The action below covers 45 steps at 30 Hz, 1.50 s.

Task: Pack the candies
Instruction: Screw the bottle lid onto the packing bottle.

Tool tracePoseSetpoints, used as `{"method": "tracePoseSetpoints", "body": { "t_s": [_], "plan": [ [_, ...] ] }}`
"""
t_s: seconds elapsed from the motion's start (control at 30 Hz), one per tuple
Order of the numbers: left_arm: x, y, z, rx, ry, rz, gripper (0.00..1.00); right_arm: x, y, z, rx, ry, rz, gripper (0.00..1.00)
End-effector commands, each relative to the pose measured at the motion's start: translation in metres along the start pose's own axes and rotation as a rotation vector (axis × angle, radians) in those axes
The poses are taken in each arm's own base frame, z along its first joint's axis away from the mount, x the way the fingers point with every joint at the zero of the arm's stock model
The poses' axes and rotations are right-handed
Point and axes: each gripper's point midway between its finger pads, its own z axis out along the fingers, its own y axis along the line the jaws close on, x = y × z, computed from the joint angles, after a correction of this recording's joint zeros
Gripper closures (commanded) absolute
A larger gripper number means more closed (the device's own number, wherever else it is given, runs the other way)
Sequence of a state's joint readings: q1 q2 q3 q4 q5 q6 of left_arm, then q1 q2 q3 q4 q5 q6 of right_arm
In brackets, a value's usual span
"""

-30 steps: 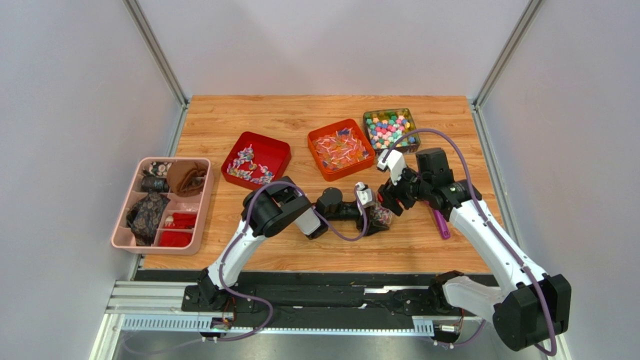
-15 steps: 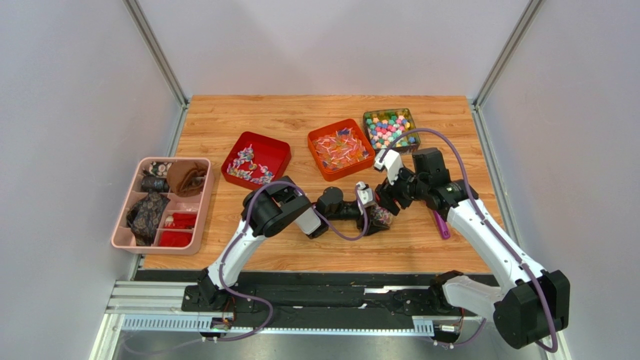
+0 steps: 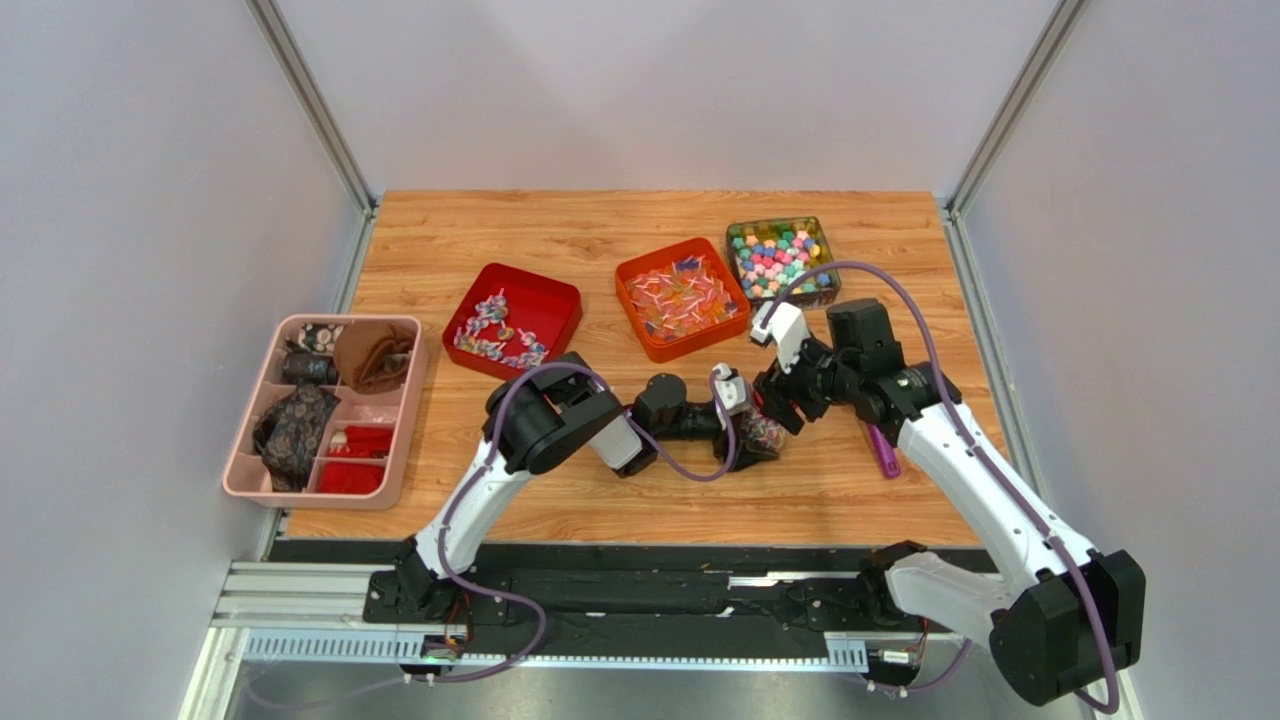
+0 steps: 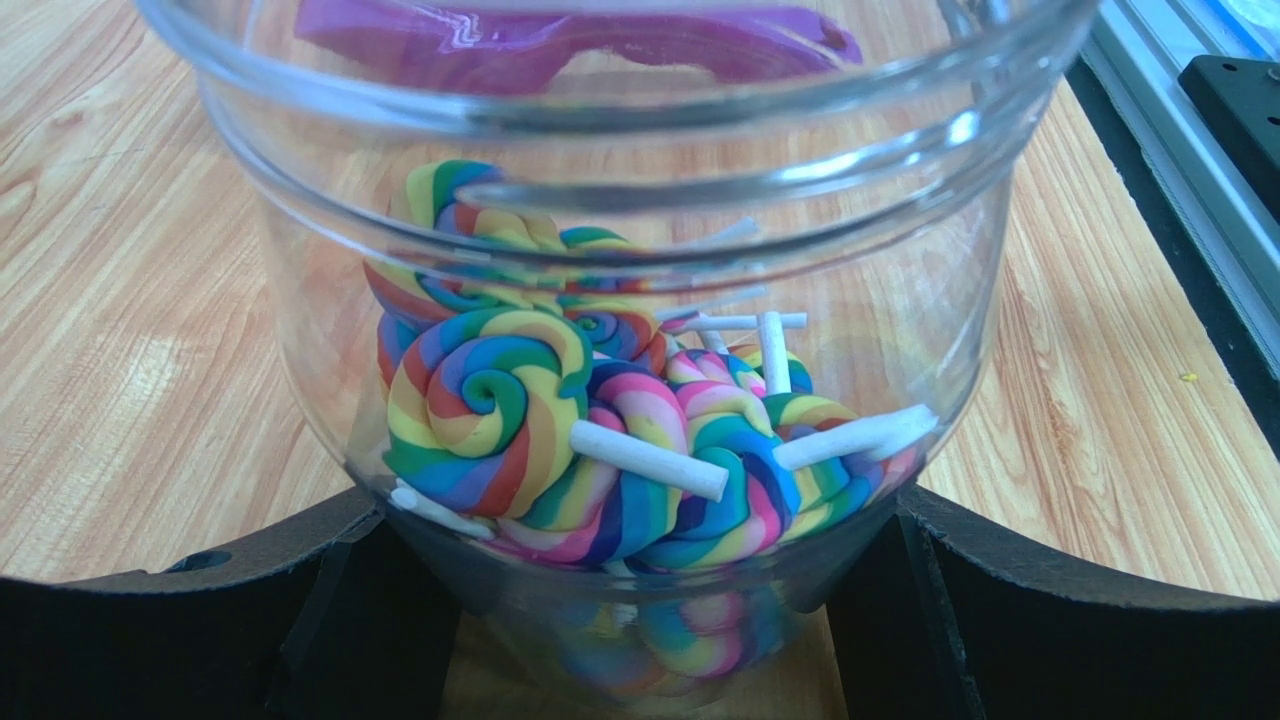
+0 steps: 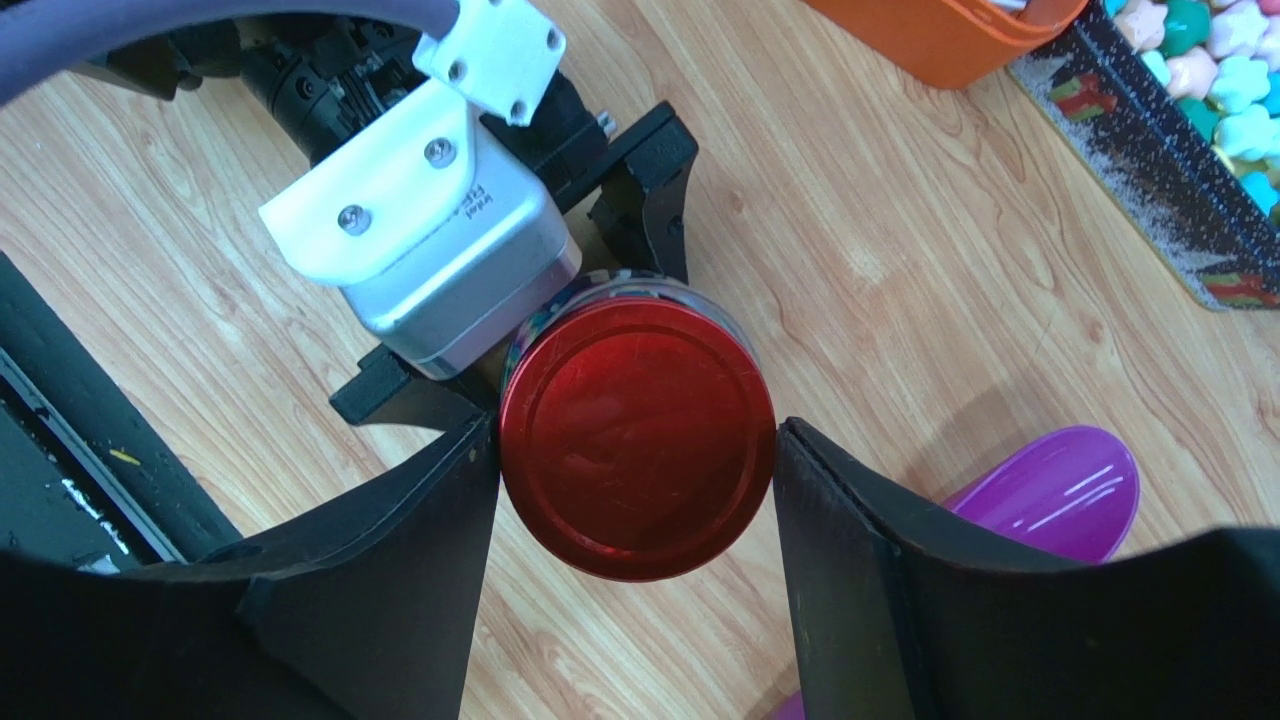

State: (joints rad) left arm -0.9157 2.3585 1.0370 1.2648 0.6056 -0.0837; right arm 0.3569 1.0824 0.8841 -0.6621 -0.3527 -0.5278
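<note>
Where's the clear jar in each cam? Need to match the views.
Top external: jar right of centre, toward the near edge.
Left wrist: jar fills the frame, seen side-on.
Right wrist: centre, almost all hidden under the red lid.
Shared landmark: purple scoop, close by the jar in all three.

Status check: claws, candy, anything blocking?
Left claw shut on jar, lollipops inside. Right claw shut on lid, over jar mouth. Scoop lies beside, not blocking.
</note>
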Motion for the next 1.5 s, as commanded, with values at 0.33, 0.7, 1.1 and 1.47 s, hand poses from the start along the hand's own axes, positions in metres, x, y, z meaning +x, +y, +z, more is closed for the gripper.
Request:
{"method": "tracePoseSetpoints", "body": {
  "t_s": [0.33,0.7,1.1,1.47],
  "plan": [
    [0.029,-0.005,-0.003,0.011,0.077,-0.062,0.42,-0.006,0.001,0.003,-0.010,-0.019,0.005,0.39],
    [0.029,-0.005,-0.003,0.010,0.078,-0.064,0.42,-0.002,0.009,0.000,-0.050,-0.002,0.001,0.39],
    [0.029,-0.005,-0.003,0.011,0.080,-0.065,0.42,0.007,0.005,-0.001,-0.028,0.032,-0.015,0.38],
    [0.030,-0.005,-0.003,0.011,0.081,-0.066,0.42,0.010,-0.005,0.003,0.021,0.048,-0.017,0.37]
  ]
}}
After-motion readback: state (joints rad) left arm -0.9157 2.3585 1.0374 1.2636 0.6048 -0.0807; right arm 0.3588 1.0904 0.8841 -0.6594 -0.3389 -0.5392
